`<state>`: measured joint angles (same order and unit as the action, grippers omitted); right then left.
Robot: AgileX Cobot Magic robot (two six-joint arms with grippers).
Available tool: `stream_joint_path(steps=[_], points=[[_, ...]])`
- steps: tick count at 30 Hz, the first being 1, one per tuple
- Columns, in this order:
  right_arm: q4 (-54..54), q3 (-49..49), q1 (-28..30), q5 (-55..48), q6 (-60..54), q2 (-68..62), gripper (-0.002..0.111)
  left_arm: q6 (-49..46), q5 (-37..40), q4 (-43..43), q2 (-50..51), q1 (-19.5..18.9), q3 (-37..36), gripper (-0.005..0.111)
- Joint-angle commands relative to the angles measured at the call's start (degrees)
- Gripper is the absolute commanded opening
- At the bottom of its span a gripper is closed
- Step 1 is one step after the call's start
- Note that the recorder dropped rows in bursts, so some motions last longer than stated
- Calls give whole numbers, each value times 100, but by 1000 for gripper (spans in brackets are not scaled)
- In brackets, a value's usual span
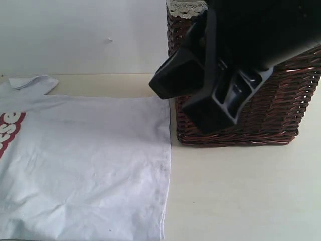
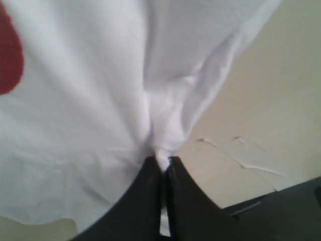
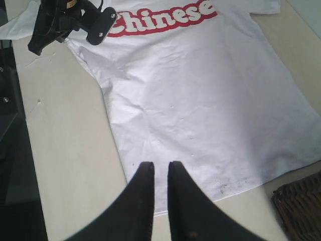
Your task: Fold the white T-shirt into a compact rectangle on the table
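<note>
**Workpiece.** The white T-shirt point(image 1: 85, 165) is spread unfolded and face up on the table point(image 1: 241, 191). In the exterior view it covers the left part of the surface. Its straight hem lies just beside the wicker basket point(image 1: 281, 115). The red letters point(image 3: 160, 19) on the chest are shown in full in the right wrist view. Only their last characters are seen at the left edge of the exterior view. One short sleeve point(image 1: 32, 83) lies near the far edge of the table. Light creases are seen across the body of the shirt.

**Left gripper** point(image 2: 163, 161). The jaws are closed tight on a pinched fold of the shirt. The cloth is gathered into creases that run down to the fingertips. In the right wrist view this gripper is seen at the sleeve end of the shirt, beside the first red letter.

**Right gripper** point(image 3: 160, 168). The jaws are held nearly closed, with a narrow gap left between the fingers. Nothing is gripped. The gripper is placed over the hem end of the shirt. In the exterior view it is seen raised off the table, in front of the basket.
</note>
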<state>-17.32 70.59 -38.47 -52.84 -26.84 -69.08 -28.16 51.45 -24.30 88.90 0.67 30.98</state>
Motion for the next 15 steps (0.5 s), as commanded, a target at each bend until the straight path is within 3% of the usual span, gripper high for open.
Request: stream_joint_path(steps=[1, 6, 9, 12, 15], points=[[-55, -19, -13, 21, 5, 33, 13, -168, -197, -111, -71, -7, -76, 21], [-55, -19, -13, 21, 5, 33, 13, -146, -343, -177, -228, -7, 46, 73], [-55, -19, -13, 21, 5, 33, 13, -124, -133, -234, -327, -7, 108, 96], [-66, -19, -13, 21, 6, 33, 13, -137, -284, 55, -459, 3, 250, 101], [-66, -19, -13, 21, 6, 33, 13, -216, -983, 1156, -647, 3, 470, 101]])
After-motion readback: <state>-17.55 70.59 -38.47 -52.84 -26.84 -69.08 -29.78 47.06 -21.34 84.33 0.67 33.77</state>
